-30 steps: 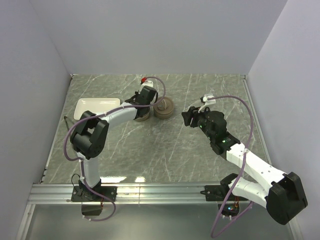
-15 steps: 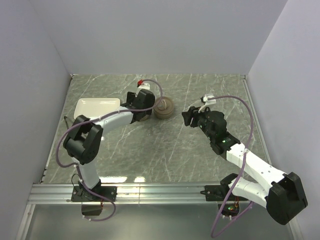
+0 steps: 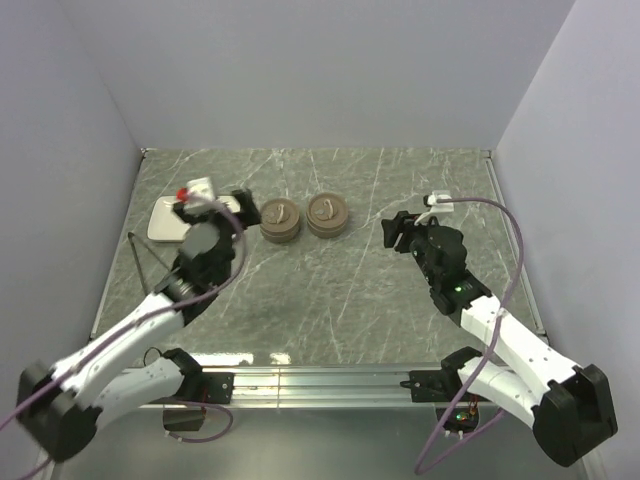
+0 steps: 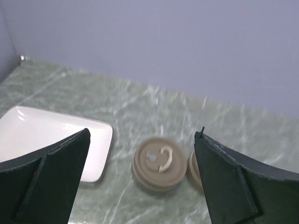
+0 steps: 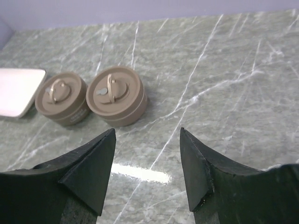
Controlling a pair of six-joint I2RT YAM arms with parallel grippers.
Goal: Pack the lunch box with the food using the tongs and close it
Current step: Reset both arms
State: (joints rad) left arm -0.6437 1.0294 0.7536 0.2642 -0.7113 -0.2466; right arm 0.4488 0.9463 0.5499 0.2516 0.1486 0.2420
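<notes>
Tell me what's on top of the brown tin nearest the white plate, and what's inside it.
A matching brown lid with a small curved handle sits on the tin. The lid covers the inside, so whatever the tin holds cannot be seen.

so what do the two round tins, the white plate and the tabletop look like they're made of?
Left tin and right tin: matte tan, no glints; painted metal or plastic, can't tell. White plate: glossy, soft highlights at the rim; glazed ceramic or melamine. Tabletop: green marble veining with a mirror-like glare patch; polished stone or printed laminate.
</notes>
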